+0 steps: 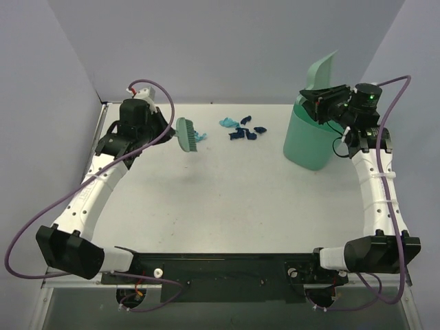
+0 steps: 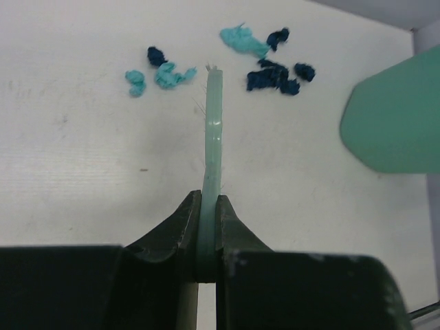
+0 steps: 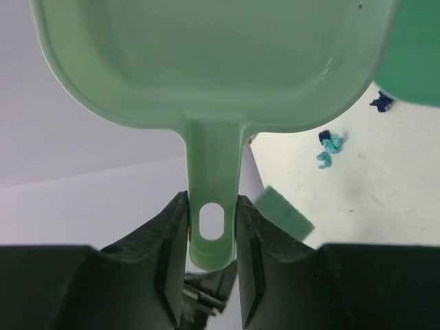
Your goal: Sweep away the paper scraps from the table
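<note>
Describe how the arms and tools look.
The left arm and right arm have white links and black joints, each trailing a purple cable. The left tool and right tool have dark fingers. A green light glows at the right wrist.

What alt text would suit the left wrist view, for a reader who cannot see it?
Two dark fingers pinch a pale green brush, seen edge-on, pointing toward teal and navy paper scraps on the white table. Part of a green bin shows at the right.

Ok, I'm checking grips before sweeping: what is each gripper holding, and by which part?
The left gripper clamps the green brush by its handle; the right gripper clamps the dustpan by its handle, at the hanging hole.
</note>
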